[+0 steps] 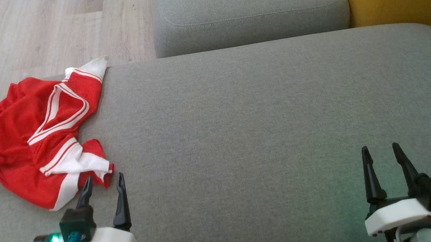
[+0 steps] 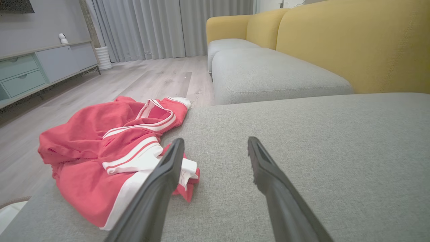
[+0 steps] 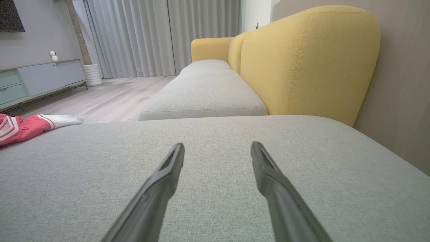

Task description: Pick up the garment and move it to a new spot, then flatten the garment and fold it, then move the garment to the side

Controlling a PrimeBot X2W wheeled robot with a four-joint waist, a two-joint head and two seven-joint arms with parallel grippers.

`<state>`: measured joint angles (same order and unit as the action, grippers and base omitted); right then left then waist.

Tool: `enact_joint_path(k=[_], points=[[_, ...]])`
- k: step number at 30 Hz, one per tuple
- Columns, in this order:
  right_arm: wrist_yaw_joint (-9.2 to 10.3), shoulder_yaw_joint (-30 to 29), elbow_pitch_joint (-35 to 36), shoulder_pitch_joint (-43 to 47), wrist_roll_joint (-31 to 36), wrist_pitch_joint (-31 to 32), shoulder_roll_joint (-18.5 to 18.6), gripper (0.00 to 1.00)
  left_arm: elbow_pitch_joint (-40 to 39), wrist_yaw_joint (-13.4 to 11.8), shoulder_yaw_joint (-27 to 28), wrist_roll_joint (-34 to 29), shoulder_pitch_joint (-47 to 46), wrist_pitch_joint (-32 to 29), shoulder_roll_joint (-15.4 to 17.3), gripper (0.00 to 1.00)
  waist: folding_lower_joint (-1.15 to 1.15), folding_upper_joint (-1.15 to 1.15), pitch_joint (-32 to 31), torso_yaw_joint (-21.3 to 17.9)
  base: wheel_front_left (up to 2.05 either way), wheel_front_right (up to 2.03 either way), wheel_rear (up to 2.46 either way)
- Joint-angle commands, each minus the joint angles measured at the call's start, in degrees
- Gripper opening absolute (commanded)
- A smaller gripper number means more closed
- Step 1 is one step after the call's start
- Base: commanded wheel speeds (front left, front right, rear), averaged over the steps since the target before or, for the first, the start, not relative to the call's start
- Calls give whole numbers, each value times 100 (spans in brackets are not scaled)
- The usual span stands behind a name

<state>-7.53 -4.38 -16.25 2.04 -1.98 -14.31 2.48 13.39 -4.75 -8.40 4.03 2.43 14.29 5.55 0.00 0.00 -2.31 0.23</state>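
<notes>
Garment [image 1: 17, 140] crumpled, folds hiding shape; left pincer [image 1: 104, 176] wide, empty, at hem; right pincer [image 1: 380, 146] wide, empty, well apart.

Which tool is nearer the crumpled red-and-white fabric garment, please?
The left tool, beside the red-and-white garment; the right tool stands far across the grey fabric cushion.

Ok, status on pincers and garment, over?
Left pincer open, beside garment. Right pincer open, over cushion. Garment crumpled at cushion's left edge. Nothing in the way.
</notes>
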Motion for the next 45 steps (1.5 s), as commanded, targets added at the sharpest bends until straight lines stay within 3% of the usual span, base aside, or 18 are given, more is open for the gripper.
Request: enact_joint_path(k=[1,10,28,33,45], points=[[4,103,129,-105,-36,-69,40,100,-137,28,233,48,-127,71,37,100,0,0,1,-5,0,0,0],[4,67,-20,-152,-124,-69,40,100,-2,220,413,172,-173,71,-76,100,0,0,23,-38,0,0,0],[4,24,-51,-175,-135,-69,40,100,73,352,518,71,-238,71,-177,100,0,0,65,47,0,0,0],[4,-16,-25,-123,-122,-69,40,100,96,374,480,76,-268,71,-209,100,0,0,67,375,0,0,0],[4,301,-6,-186,-199,-69,40,100,111,355,591,155,-107,71,-246,100,0,0,57,1673,0,0,0]])
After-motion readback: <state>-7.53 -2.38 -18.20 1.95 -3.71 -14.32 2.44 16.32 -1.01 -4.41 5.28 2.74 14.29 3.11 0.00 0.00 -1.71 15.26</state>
